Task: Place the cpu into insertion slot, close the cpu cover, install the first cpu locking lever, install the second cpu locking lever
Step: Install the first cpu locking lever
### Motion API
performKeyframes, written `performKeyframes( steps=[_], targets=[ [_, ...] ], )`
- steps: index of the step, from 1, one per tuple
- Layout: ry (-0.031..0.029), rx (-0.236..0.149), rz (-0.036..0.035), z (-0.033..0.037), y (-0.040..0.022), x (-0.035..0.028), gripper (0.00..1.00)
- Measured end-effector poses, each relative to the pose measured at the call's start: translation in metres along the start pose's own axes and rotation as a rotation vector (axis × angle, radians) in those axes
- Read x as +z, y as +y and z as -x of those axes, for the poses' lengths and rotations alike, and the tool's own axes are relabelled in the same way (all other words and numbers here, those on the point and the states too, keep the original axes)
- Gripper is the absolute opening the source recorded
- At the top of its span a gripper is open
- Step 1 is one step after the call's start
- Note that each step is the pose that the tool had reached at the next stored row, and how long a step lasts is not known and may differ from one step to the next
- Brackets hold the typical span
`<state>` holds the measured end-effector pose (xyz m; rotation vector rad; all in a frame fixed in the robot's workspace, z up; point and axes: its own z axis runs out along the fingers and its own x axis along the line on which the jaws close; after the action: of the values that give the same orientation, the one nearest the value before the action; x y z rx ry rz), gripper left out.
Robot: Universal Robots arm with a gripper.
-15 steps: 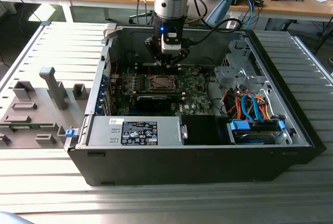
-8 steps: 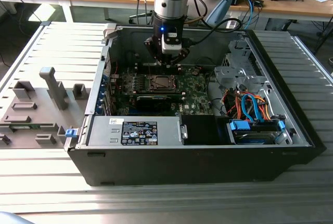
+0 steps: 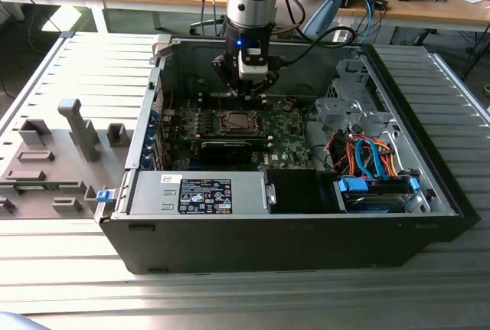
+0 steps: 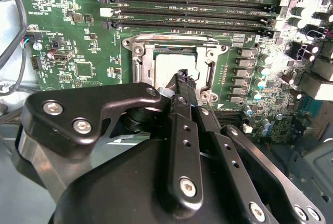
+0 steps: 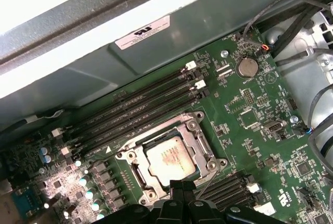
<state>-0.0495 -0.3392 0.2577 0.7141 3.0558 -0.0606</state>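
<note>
An open computer case (image 3: 145, 138) lies on the table with its green circuit board facing up. The insertion slot (image 3: 223, 123) sits mid-board, with the silver-grey cpu (image 5: 169, 159) lying flat in it. The cpu cover (image 5: 202, 145), a silvery frame, lies down around the chip; both wrist views show it, and the second wrist view has the cover (image 4: 139, 57) and cpu (image 4: 165, 65) just past my fingertips. My gripper (image 4: 183, 76) hangs low over the socket's edge, fingers together, nothing visible between them. A thin wire locking lever (image 5: 209, 178) runs beside the gripper (image 5: 182, 186).
Long black memory slots (image 5: 140, 107) flank the socket. A black expansion card (image 3: 230, 146), a power supply (image 3: 199, 192) and orange and blue cables (image 3: 367, 158) fill the rest of the case. Grey fixtures (image 3: 73, 127) stand on the table at the exterior view's left.
</note>
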Motion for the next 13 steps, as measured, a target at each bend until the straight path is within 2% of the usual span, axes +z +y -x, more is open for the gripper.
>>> performKeyframes(
  steps=[13],
  targets=[
    [-0.0009, -0.025, 0.0003, 0.0000, 0.0000, 0.0000, 0.11]
  ],
)
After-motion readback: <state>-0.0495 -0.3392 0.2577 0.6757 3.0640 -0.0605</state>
